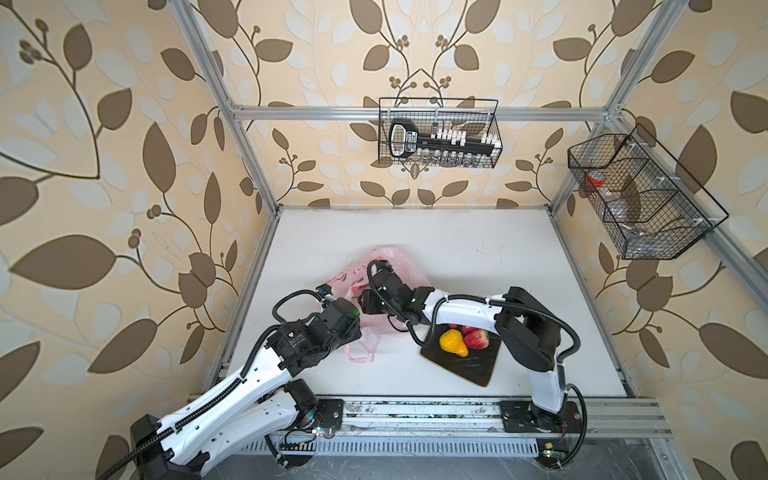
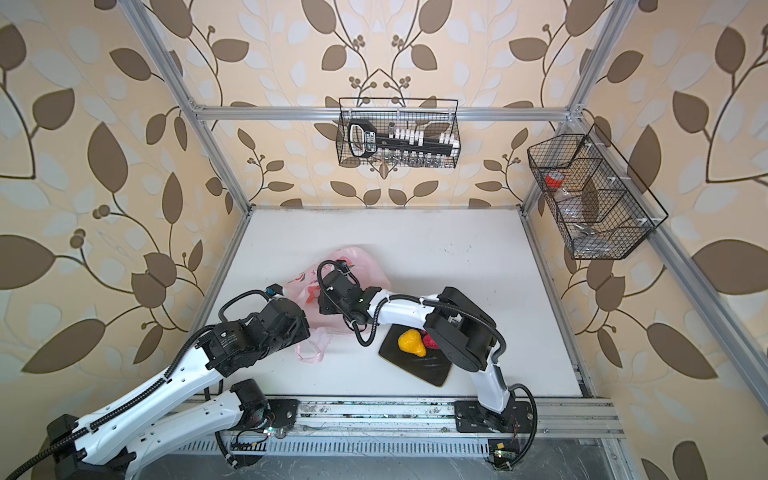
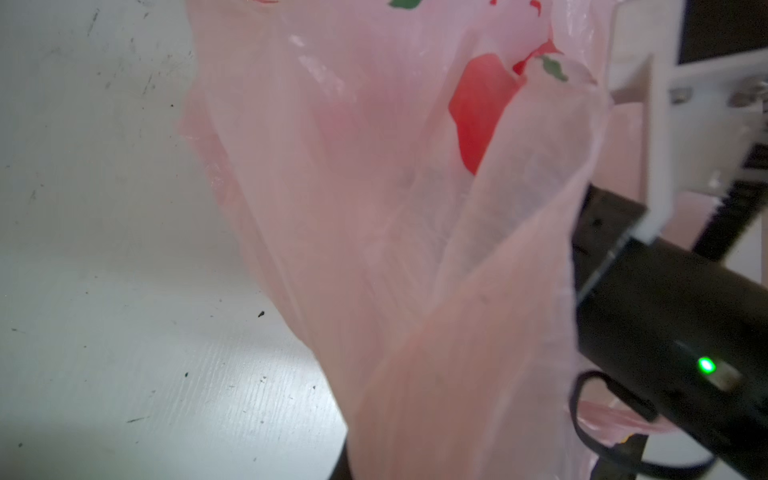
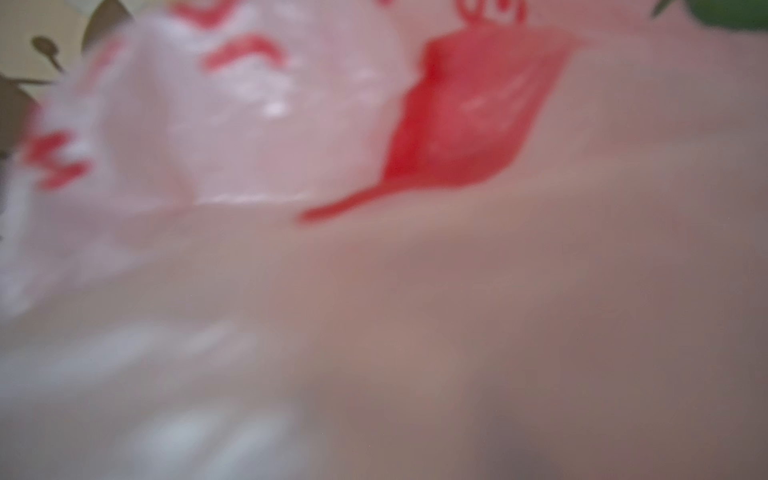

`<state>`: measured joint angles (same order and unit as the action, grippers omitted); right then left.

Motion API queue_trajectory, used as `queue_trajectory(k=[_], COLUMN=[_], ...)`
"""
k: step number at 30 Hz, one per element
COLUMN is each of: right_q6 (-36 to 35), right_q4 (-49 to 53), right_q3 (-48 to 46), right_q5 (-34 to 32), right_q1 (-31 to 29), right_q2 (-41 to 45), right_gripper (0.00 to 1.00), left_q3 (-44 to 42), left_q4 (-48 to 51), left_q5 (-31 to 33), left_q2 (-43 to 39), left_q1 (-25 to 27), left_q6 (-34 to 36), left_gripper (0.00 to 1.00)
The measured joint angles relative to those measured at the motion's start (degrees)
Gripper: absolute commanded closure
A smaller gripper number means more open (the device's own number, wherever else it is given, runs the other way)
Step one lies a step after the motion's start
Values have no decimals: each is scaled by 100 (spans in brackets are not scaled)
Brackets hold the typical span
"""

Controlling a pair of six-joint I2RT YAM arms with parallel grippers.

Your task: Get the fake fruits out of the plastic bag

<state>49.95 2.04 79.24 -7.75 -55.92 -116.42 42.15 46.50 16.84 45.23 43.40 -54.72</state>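
Observation:
The plastic bag [image 1: 392, 257] [image 2: 361, 257], pale pink with red prints, lies crumpled at the table's middle left, one loop handle [image 1: 361, 353] trailing toward the front. Pink film fans out from my left gripper [image 1: 351, 318], covers its jaws and fills the middle of the left wrist view [image 3: 374, 208]. My right gripper [image 1: 365, 302] reaches into the bag from the right. Its fingers are hidden, and blurred film [image 4: 457, 291] covers the right wrist view. A yellow-orange pear [image 1: 453, 343] [image 2: 411, 341] and three red fake fruits [image 1: 476, 338] lie on a black plate [image 1: 469, 370]. I cannot tell whether any fruit is inside the bag.
The black plate [image 2: 419, 368] lies under my right arm's elbow near the front. Wire baskets hang on the back wall [image 1: 440, 133] and the right frame [image 1: 636, 195]. Aluminium posts edge the white table [image 1: 498, 257], and a metal rail [image 1: 415, 409] runs along the front.

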Motion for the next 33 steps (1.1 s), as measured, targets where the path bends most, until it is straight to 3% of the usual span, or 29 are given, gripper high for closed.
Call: queue_trajectory(k=[4,11,15,21,28,33], right_q6=[363,673,793,828,776,833], right_q4=[-144,-378,-448,-485,-511,-570], right_q3=[46,-101,-476,-1023,-1331,-1261], right_q5=[-133,-319,-496,-520,-487,-470], right_q1=[216,490,756,664,769,820], right_q2=[-70,127,468,798,911,881], right_gripper=[25,19,17,14,11,11], left_q3=[721,2570,3023,2061,177,-391], left_q4=[-57,-614,-619,-820,-702,-695], left_q5=[-122,-831,-1182,-1233,-1200,-1244], left_q2=[341,1873,2450,1941,216,-168], left_q1=[0,0,0,0,0,0], left_q6=[861,2457,3018,2975,1928,1381], left_gripper=[100,100,100,100,100,100])
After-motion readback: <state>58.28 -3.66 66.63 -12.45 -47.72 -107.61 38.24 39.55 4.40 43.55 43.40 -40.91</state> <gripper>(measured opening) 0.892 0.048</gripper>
